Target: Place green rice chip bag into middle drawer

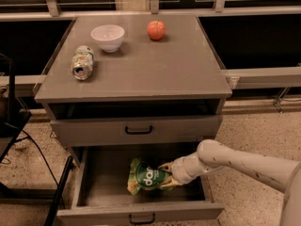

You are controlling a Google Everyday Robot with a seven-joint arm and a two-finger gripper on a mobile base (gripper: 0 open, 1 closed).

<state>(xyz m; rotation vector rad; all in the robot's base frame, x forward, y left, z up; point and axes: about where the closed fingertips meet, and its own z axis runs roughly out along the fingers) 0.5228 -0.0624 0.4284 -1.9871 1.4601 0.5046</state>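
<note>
Camera view: two-finger gripper [166, 175] clamps the right end of the crinkled bright-green rice chip bag [143, 178], low inside the open grey middle drawer [101, 175]. Judged light, soft, crushable; edge hold suits.

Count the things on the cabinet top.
3: white bowl back left, red apple back centre, crushed soda can at left. None seems hidden. The gripper holds the green rice chip bag in the middle drawer.
</note>
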